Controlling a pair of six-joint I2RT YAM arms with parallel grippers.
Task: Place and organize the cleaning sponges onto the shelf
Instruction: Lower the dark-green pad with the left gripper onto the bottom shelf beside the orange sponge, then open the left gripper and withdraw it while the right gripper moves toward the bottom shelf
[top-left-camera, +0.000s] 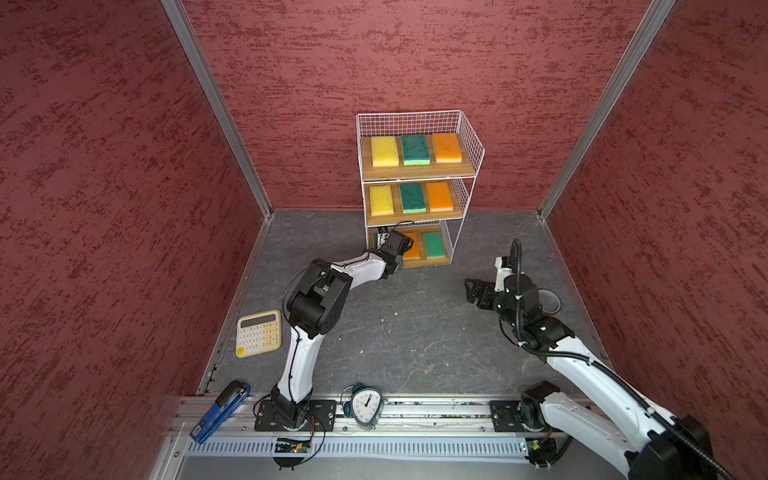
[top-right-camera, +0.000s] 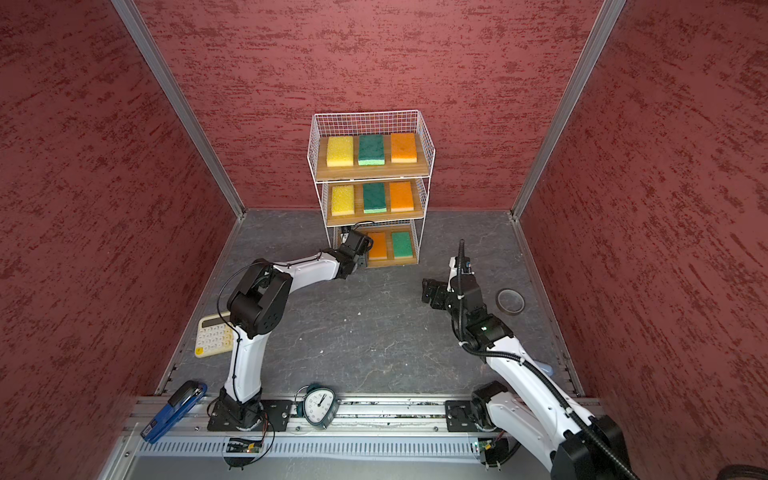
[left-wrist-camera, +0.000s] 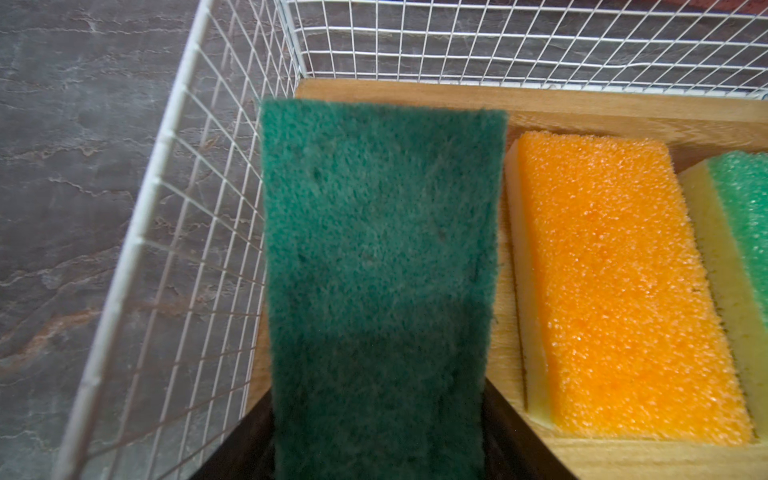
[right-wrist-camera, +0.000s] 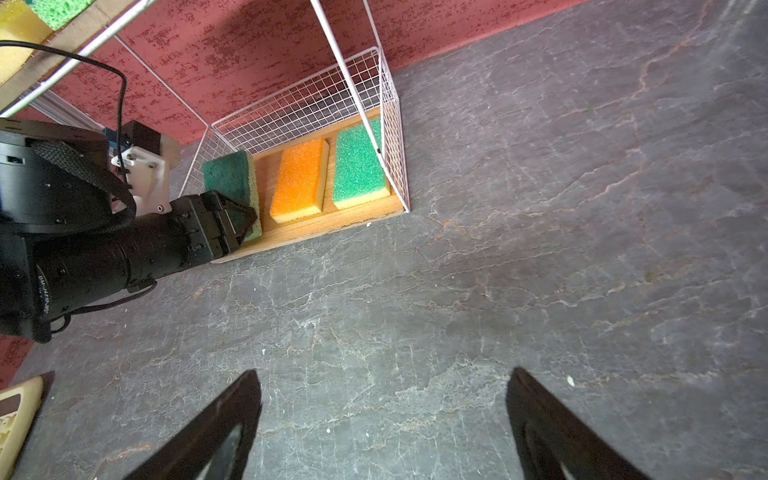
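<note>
**Left gripper (left-wrist-camera: 378, 386) gripped a dark green sponge (left-wrist-camera: 380, 249) at the left end of the bottom board (left-wrist-camera: 623, 112) of the shelf (top-left-camera: 415, 171).**

Its jaws pressed against the sponge's long sides, and the end between them looked pinched narrower. The sponge sat just inside the wire side wall. A narrow strip of board separated it from the orange sponge (left-wrist-camera: 615, 282) in the middle. A green sponge with a yellow side (left-wrist-camera: 744, 216) lay at the right end. On the top board lay a yellow sponge (top-left-camera: 384, 151), a top green sponge (top-left-camera: 415, 149) and a top orange sponge (top-left-camera: 447, 147). The middle board carried the same three colours in the same order. The right gripper (right-wrist-camera: 382, 378) hung over the bare desk (top-left-camera: 395, 324), well apart from the shelf, with its jaws spread wide and nothing between them.
</note>
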